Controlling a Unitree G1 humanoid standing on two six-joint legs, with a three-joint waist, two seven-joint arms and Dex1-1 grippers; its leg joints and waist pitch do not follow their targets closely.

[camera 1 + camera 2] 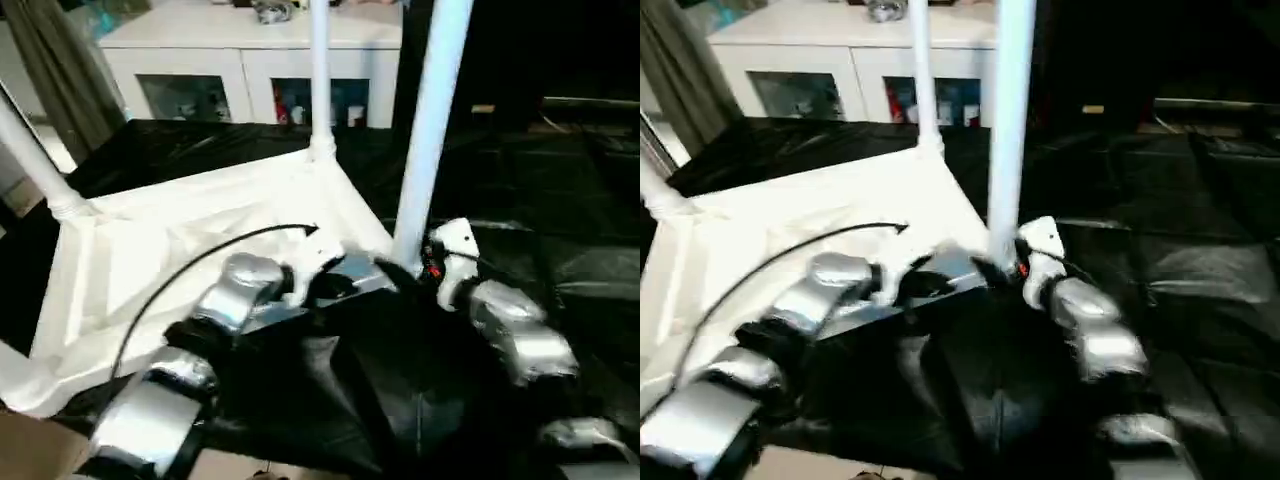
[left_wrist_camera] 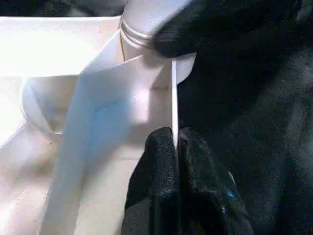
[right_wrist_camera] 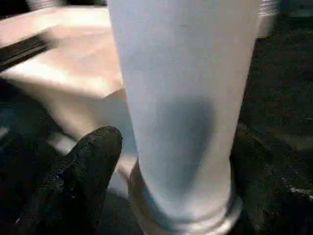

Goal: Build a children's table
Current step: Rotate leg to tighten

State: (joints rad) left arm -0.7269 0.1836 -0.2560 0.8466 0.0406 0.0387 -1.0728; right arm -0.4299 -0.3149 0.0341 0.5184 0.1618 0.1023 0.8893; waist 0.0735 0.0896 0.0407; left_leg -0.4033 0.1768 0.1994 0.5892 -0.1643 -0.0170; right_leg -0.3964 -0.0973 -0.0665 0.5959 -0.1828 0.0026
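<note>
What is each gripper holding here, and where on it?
Left gripper pinches the tabletop by its thin edge. Right gripper grips the near leg just above its base.

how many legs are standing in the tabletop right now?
4 visible: the near leg at the right tool, the far leg at the back corner, the left leg at the left corner, and one at the near-left corner, partly cut off.
</note>
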